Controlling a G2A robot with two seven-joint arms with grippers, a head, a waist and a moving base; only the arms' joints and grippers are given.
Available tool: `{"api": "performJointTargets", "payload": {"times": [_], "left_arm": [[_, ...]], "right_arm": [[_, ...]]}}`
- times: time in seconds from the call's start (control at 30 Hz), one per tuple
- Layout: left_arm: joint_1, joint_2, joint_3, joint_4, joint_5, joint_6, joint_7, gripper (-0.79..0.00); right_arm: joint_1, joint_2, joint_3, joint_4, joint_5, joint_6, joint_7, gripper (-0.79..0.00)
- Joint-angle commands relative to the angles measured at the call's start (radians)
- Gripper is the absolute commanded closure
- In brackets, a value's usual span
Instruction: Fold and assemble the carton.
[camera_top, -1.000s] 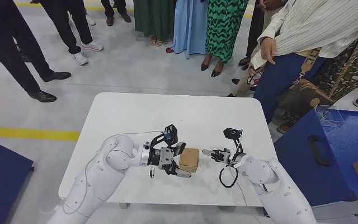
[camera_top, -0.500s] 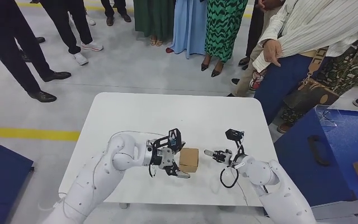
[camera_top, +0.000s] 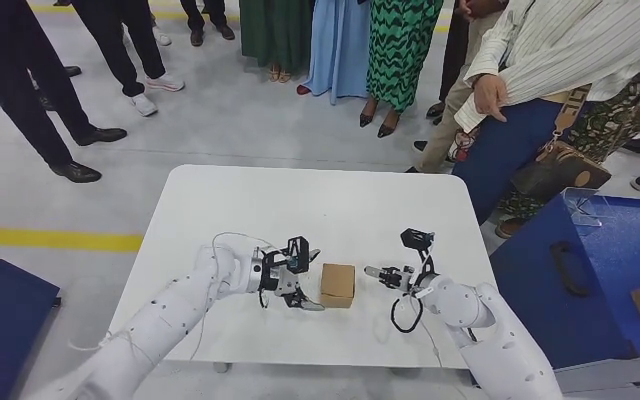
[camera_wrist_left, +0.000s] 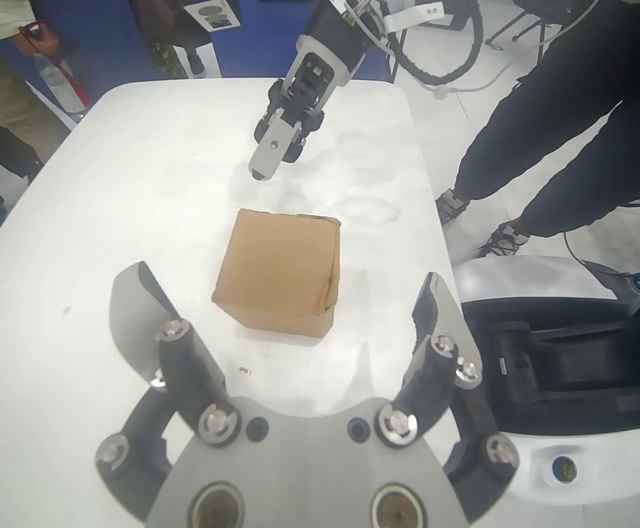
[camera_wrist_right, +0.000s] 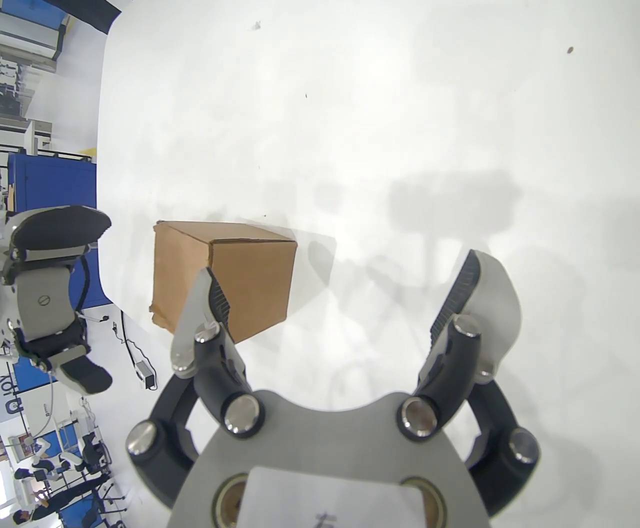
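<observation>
Carton (camera_top: 337, 285) between left gripper (camera_top: 312, 282), right gripper (camera_top: 372, 272)

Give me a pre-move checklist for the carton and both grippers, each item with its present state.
1. The small brown cardboard carton sits flat on the white table: ok.
2. The carton's top face is closed: ok, though one corner looks creased.
3. The carton's underside flaps are closed: cannot tell.
4. The left gripper is open and apart from the carton: ok.
5. The right gripper is open and apart from the carton: ok.
</observation>
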Motion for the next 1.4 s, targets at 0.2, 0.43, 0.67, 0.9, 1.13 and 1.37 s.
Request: {"api": "performJointTargets", "payload": {"times": [0.2,0.43,0.67,0.9,1.13,1.37], "left_arm": [[-0.054,-0.078,0.075,0.123,0.031,0.03,0.019,-0.785],[-0.094,-0.138,0.107,0.229,0.011,0.01,0.032,-0.785],[-0.115,-0.182,0.13,0.309,0.019,0.01,0.048,-0.763],[-0.128,-0.212,0.144,0.363,0.043,0.009,0.083,-0.705],[-0.139,-0.232,0.154,0.395,0.075,0.018,0.118,-0.61],[-0.143,-0.243,0.163,0.411,0.115,0.027,0.16,-0.403]], "right_arm": [[0.002,-0.003,-0.006,0.005,-0.004,0.003,0.0,-0.785],[-0.002,-0.003,0.006,0.012,0.0,-0.002,-0.003,-0.785],[-0.003,-0.003,0.016,0.017,0.001,-0.006,0.0,-0.785],[-0.001,-0.003,0.02,0.014,-0.014,-0.005,0.008,-0.785],[-0.002,-0.002,0.025,0.011,-0.02,-0.007,0.013,-0.785],[0.003,-0.003,0.029,0.027,-0.015,-0.013,0.013,-0.785]]}}
